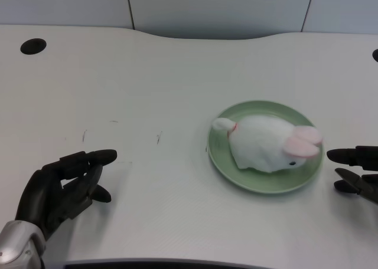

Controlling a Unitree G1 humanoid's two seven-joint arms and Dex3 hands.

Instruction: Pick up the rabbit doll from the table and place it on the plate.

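Head view, looking down on a white counter (pixel 177 62). Right of centre, a round pale green plate (pixel 248 183), and lying on it a white plush rabbit doll (pixel 263 144), plump and oval. Pink ears folded flat at the right end, a small dark eye below them, a round white tail at the left end with a thin red mark beside it. Doll wholly within the plate's rim, tail reaching close to the left edge.

At the lower left, the left hand (pixel 62 186), black, on a silver wrist. Fingers mostly closed and pointing right, holding nothing, well apart from the plate. At the right edge, the black fingertips of the right hand (pixel 354 169), just beside the plate's rim without touching it.

On the counter's far left, a dark round hole (pixel 33 45). Behind the counter, a grey panelled wall (pixel 218 9).
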